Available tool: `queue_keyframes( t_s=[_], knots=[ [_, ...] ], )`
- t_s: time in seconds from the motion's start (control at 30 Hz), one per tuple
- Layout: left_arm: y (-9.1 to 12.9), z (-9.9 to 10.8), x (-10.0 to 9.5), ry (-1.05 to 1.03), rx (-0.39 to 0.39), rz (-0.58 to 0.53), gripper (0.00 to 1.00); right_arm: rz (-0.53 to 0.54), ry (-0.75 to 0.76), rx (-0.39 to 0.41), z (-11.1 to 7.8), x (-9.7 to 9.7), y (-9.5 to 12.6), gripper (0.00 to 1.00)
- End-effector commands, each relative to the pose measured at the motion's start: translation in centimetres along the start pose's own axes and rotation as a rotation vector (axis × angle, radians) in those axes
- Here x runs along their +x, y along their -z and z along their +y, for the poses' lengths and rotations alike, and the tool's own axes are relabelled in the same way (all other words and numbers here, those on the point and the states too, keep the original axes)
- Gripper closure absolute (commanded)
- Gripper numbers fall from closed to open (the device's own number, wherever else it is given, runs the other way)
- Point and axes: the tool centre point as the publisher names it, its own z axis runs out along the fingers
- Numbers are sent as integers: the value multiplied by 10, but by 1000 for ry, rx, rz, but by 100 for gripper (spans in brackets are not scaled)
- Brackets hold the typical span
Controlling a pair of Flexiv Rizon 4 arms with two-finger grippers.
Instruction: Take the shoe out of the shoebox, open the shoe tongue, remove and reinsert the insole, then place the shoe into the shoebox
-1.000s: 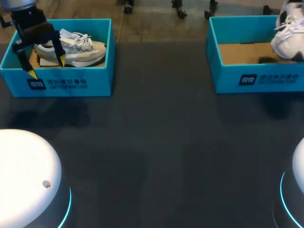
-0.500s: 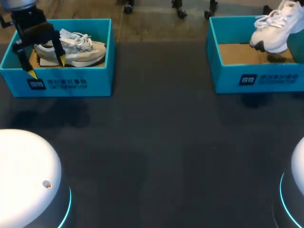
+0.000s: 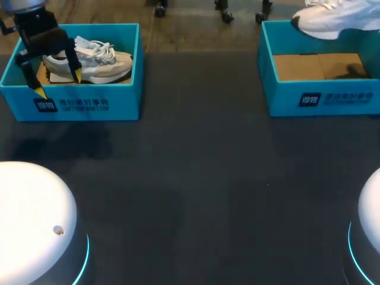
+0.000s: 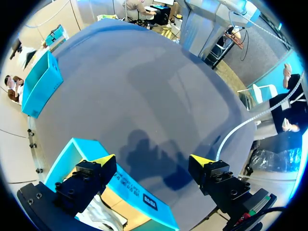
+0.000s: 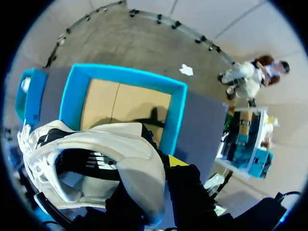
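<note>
The right hand (image 5: 161, 168) is closed on the white shoe (image 3: 338, 18), lifted above the right shoebox (image 3: 320, 98). The left hand (image 4: 151, 166), wide open and holding nothing, hangs over the left shoebox (image 3: 89, 104), which contains 1 beige shoe (image 3: 89, 62). The 2 boxes stand well apart on the dark worktop (image 3: 196, 178).

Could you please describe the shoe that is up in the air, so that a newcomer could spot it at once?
On the dark grey table stand two open turquoise shoeboxes; look to the right shoebox. Above its far wall hangs a white lace-up sneaker. Unlike the beige sneaker lying inside the left shoebox, it is airborne, and its own box shows only bare cardboard.
</note>
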Motion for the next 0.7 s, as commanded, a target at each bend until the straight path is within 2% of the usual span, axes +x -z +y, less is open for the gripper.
queue_keyframes(
  t_s=[0.03,0.17,0.27,0.5,0.7],
  knots=[
    [1,1,0,-1,-1,3,0,-5,-197,-5,-5,2,2,100],
    [1,1,0,-1,-1,3,0,-5,-197,-5,-5,2,2,100],
    [1,1,0,-1,-1,3,0,-28,-236,-1,-8,-5,-11,100],
    [1,1,0,-1,-1,3,0,-71,-228,17,-10,-9,-45,100],
    [1,1,0,-1,-1,3,0,-120,-246,1,-8,-10,-62,100]
  ],
)
